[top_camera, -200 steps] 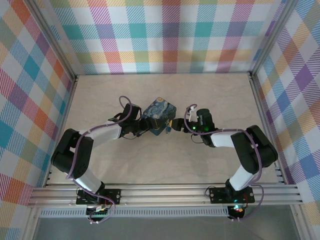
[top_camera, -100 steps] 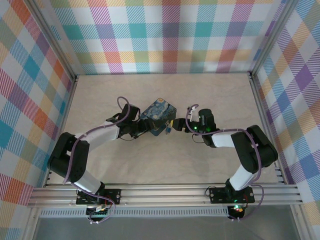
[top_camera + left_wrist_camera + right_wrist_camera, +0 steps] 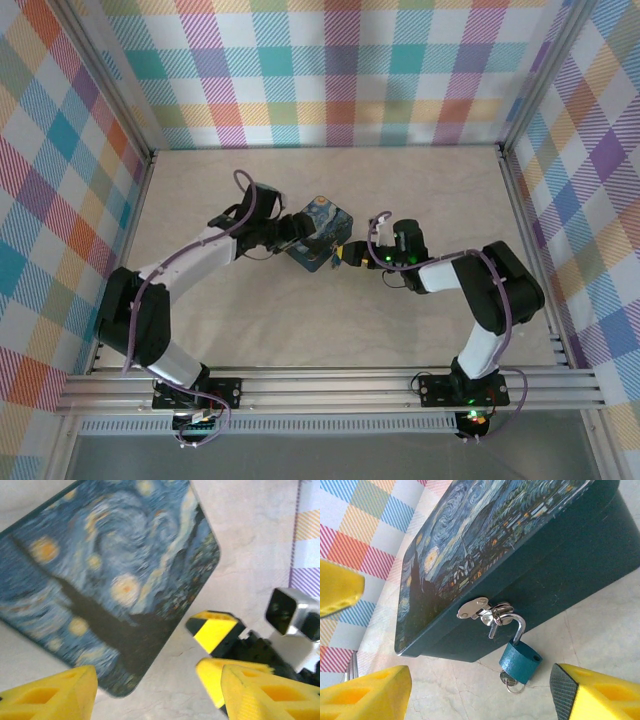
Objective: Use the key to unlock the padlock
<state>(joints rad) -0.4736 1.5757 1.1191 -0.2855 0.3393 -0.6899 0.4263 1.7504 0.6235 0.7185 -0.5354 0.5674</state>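
The 2 pincers stand released: right gripper (image 3: 480,695) flanks the padlock (image 3: 520,661) – key (image 3: 509,681) beneath – on the tin (image 3: 570,565); left gripper (image 3: 160,695) is near the tin.

Looks down on the Starry Night tin (image 3: 110,575). Shows left gripper (image 3: 160,700) spread wide, right gripper (image 3: 212,652) beside tin's corner.

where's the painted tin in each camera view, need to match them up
Top external: tin mid-table, just left of the right claw.
Left wrist: tin upper left, lid facing the camera.
Right wrist: tin across the upper half, padlock hanging from its front wall.
Shared landmark: the right claw, beside the tin's padlock side.
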